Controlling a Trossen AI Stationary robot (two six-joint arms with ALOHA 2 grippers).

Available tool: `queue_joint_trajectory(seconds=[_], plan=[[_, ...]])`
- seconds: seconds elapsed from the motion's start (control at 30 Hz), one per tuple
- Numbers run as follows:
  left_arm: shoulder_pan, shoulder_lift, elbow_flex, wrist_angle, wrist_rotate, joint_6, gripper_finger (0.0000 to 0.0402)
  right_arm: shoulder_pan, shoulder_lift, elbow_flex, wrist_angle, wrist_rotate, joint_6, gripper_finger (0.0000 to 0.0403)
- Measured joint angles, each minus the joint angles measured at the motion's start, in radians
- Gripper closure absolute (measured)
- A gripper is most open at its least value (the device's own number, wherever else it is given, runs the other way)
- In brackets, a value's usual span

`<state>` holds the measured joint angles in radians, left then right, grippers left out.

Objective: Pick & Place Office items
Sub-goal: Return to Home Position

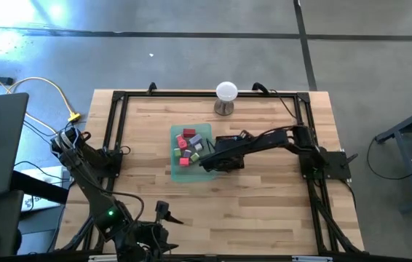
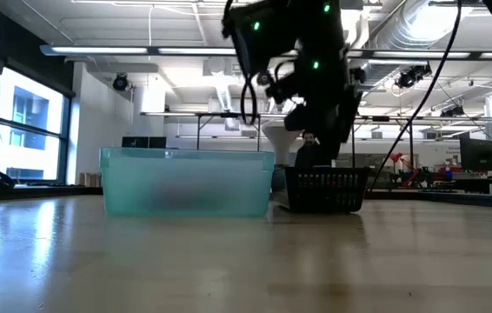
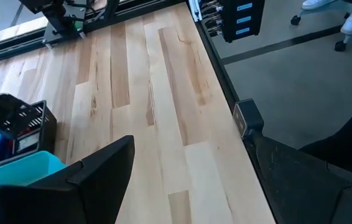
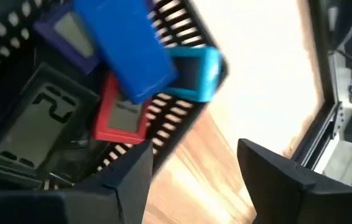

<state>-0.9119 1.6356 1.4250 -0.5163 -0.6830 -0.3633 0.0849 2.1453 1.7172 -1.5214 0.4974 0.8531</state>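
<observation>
The left gripper (image 3: 191,146) waits at the table's (image 3: 163,93) near edge, a little left of the middle. Its fingers are spread wide and hold nothing, with bare wood showing between them. Well away from it, toward the middle of the table, stands the translucent green tray (image 1: 175,173), holding small red, pink and green office items (image 1: 189,132). Touching or just beside that tray, on the side toward the right arm, sits the black mesh tray (image 2: 326,189).

The right gripper (image 4: 194,149) hovers directly over the mesh tray, close above its rim, with its fingers partly open and empty. Right under it in the mesh tray lie a blue clock (image 4: 126,43) tilted across the pile, a teal clock (image 4: 196,71) against the tray's wall, a red clock (image 4: 120,119), a black clock (image 4: 33,124) and a purple clock (image 4: 70,31). Beyond the right gripper, near the table's far edge, stands the white ball on a metal stand (image 1: 226,92).
</observation>
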Motion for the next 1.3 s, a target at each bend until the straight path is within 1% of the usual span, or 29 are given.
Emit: queue_joint_trajectory(seconds=[0.13, 0.23, 0.3, 0.4, 0.47, 0.53, 0.6, 0.67, 0.73, 0.83, 0.87, 1.0, 1.1, 1.2, 1.3], plan=[[0.011, 0.000, 0.000, -0.014, 0.000, 0.003, 0.0074, 0.036, -0.071, 0.000, -0.024, 0.045, 0.050, 0.0184], [0.025, 0.000, 0.000, -0.044, 0.000, 0.003, 0.0074, 0.086, -0.139, 0.001, -0.019, 0.100, 0.089, 0.0184], [0.035, 0.000, 0.000, -0.063, 0.000, 0.000, 0.0074, 0.124, -0.182, 0.001, 0.003, 0.114, 0.088, 0.0184], [0.058, 0.000, 0.000, -0.071, 0.000, 0.002, 0.0074, 0.175, -0.202, 0.002, 0.087, 0.093, 0.079, 0.0184], [0.077, -0.004, 0.000, -0.079, 0.000, 0.019, 0.0074, 0.207, -0.207, 0.000, 0.134, 0.057, 0.021, 0.0184], [0.101, -0.011, 0.000, -0.089, -0.004, 0.022, 0.0074, 0.227, -0.212, 0.000, 0.139, 0.042, -0.006, 0.0191], [0.120, -0.024, 0.000, -0.123, -0.013, 0.022, 0.0074, 0.249, -0.212, 0.001, 0.133, 0.048, 0.004, 0.0210], [0.136, -0.049, 0.000, -0.181, -0.029, 0.016, 0.0074, 0.267, -0.211, 0.000, 0.116, 0.053, 0.014, 0.0245], [0.143, -0.081, 0.000, -0.231, -0.039, -0.005, 0.0074, 0.288, -0.212, 0.000, 0.097, 0.053, 0.012, 0.0290], [0.155, -0.136, 0.000, -0.259, -0.041, -0.014, 0.0074, 0.314, -0.211, 0.000, 0.061, 0.052, 0.007, 0.0372], [0.162, -0.152, 0.000, -0.256, -0.039, -0.002, 0.0074, 0.322, -0.211, 0.000, 0.042, 0.054, 0.008, 0.0386], [0.200, -0.206, 0.000, -0.292, -0.036, 0.023, 0.0074, 0.353, -0.216, 0.000, -0.038, 0.081, 0.036, 0.0399], [0.234, -0.232, 0.000, -0.354, -0.014, -0.002, 0.0078, 0.383, -0.235, 0.001, -0.048, 0.083, 0.026, 0.0399], [0.266, -0.235, 0.000, -0.428, 0.019, -0.020, 0.0095, 0.421, -0.268, 0.001, -0.045, 0.085, 0.032, 0.0399], [0.293, -0.234, -0.003, -0.473, 0.036, -0.054, 0.0124, 0.461, -0.291, 0.000, -0.047, 0.108, 0.043, 0.0400]])
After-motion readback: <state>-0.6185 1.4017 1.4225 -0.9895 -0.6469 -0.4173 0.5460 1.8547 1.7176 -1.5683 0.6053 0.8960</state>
